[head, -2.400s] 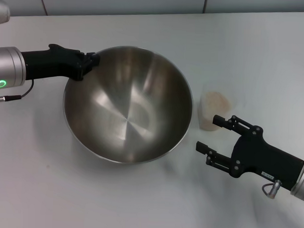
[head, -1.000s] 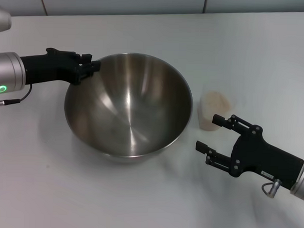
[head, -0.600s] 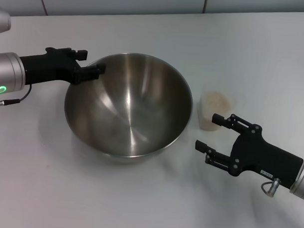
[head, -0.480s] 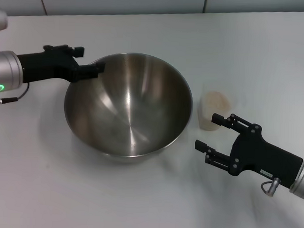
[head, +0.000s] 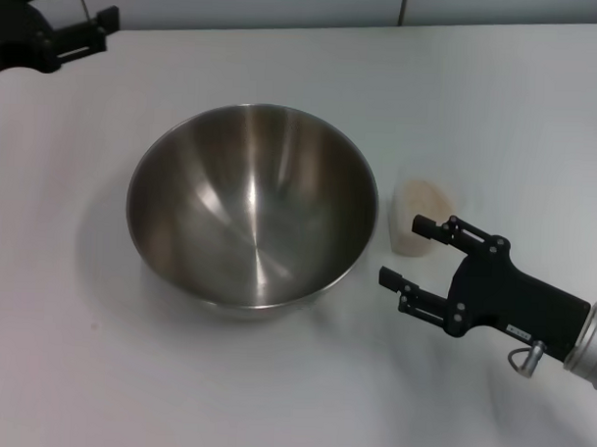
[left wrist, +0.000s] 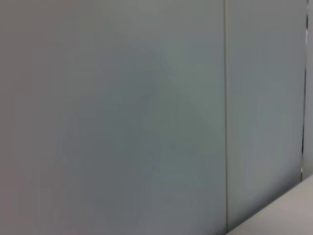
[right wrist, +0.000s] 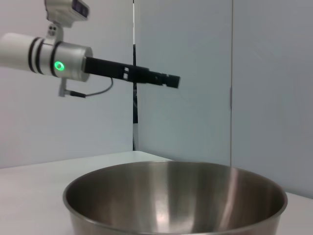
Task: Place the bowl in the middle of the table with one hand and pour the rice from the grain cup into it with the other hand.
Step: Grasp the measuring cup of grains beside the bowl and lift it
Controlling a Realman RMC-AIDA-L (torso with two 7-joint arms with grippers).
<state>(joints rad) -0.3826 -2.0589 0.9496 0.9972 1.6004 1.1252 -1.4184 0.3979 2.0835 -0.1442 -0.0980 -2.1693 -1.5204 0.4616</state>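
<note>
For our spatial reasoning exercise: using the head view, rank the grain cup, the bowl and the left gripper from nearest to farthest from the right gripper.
1. Grain cup, just beyond the right gripper.
2. Bowl, toward the robot's left, mid-table.
3. Left gripper, raised at the far left corner.

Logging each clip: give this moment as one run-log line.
bowl: on table, empty | left claw: open, raised far-left | right claw: open beside grain cup | rice: unpoured

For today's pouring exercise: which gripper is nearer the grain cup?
Right. The right gripper is open just in front of the grain cup, beside the bowl; the left gripper is open at the table's far-left corner.
</note>
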